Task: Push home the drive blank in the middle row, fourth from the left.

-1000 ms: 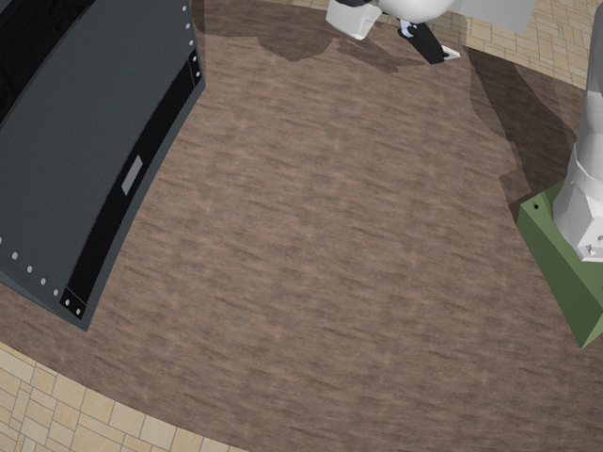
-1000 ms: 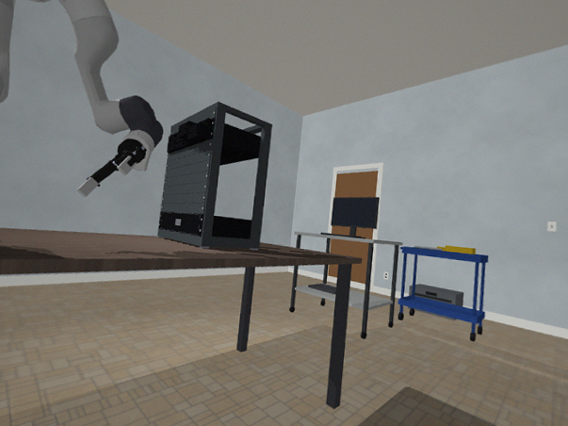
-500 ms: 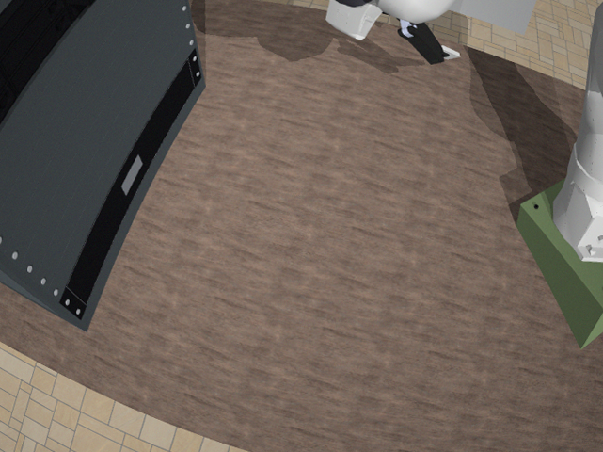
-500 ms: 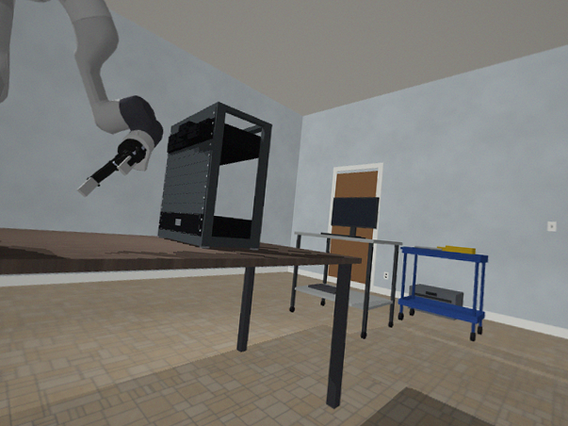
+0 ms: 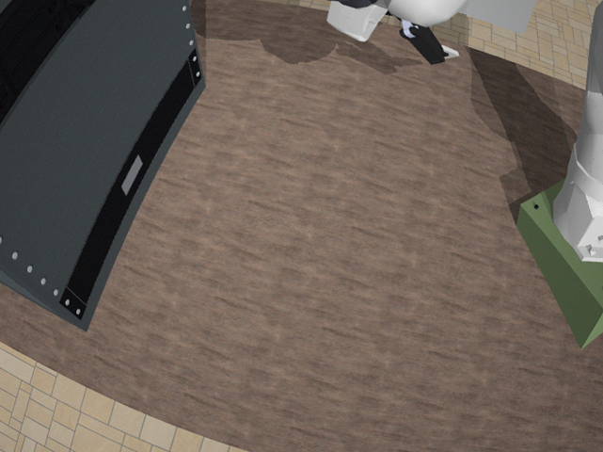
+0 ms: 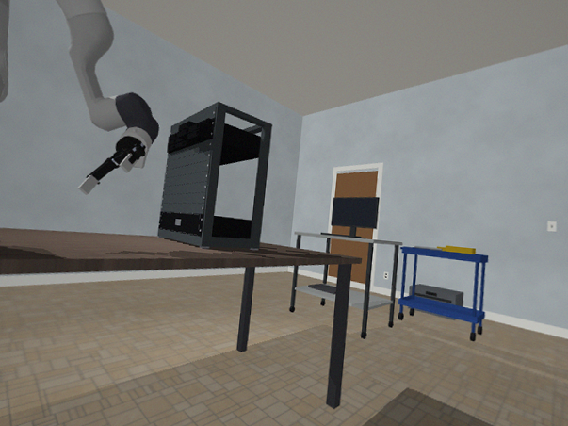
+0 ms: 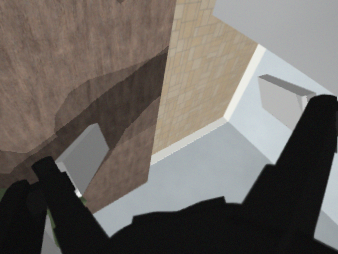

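Observation:
The dark grey rack [image 6: 214,175] stands on the wooden table, toward its far end. The black storage chassis [image 6: 190,135] sits near its top; the single drive blanks are too small to tell apart. From above, the top view shows the rack's front [image 5: 70,150] at the left. My gripper [image 6: 101,172] hangs in the air left of the rack's front, well apart from it, pointing down and away. It also shows in the top view [image 5: 428,44]. In the wrist view the fingers stand wide open with nothing between them.
The arm's green base [image 5: 567,263] sits at the table's left end. Off the table stand a grey cart with a monitor [image 6: 354,212] and a blue cart [image 6: 443,288], near a brown door.

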`<state>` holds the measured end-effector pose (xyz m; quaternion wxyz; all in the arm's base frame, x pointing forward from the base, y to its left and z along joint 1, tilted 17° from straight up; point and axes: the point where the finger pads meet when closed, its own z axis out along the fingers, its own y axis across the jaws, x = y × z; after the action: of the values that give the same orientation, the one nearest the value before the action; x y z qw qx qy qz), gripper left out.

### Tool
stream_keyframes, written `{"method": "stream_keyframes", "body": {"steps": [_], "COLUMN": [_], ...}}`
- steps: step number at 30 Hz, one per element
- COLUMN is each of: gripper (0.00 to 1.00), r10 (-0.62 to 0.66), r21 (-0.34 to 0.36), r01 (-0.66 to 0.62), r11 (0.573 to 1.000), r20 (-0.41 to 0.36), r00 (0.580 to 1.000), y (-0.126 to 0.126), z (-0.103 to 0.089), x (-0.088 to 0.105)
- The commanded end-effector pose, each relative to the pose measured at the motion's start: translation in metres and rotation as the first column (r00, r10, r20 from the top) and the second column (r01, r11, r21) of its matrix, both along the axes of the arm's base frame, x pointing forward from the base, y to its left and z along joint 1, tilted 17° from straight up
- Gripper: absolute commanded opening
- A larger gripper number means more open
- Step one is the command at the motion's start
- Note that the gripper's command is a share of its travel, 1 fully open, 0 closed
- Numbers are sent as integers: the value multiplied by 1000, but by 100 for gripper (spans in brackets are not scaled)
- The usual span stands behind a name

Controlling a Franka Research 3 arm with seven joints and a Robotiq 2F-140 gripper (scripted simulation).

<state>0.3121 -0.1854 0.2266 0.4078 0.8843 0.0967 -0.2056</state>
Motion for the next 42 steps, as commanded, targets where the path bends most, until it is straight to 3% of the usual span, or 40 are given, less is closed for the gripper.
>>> {"method": "stream_keyframes", "body": {"steps": [1, 13, 21, 28, 30, 33, 34, 36, 37, 38, 39, 40, 41, 42], "gripper": [100, 100, 100, 100, 100, 100, 100, 100, 100, 100, 100, 100, 100, 100], "r10": [31, 176, 362, 572, 572, 670, 670, 735, 735, 766, 766, 798, 798, 827], "r21": [-11, -63, -142, -253, -253, -315, -315, -362, -362, -386, -386, -412, -412, -438], "r01": [-31, -171, -341, -518, -518, -595, -595, -642, -642, -663, -663, -684, -684, -702], "r11": [999, 983, 929, 817, 817, 740, 740, 676, 676, 641, 641, 602, 602, 562], "r20": [21, 91, 167, 235, 235, 257, 257, 268, 268, 272, 272, 274, 274, 275], "r00": [999, 980, 917, 786, 786, 697, 697, 622, 622, 583, 583, 537, 537, 491], "y": [6, 34, 74, 122, 122, 147, 147, 165, 165, 175, 175, 185, 185, 195], "z": [4, 26, 55, 91, 91, 109, 109, 123, 123, 130, 130, 137, 137, 145], "x": [4, 16, 32, 51, 51, 61, 61, 69, 69, 72, 72, 77, 77, 81]}}
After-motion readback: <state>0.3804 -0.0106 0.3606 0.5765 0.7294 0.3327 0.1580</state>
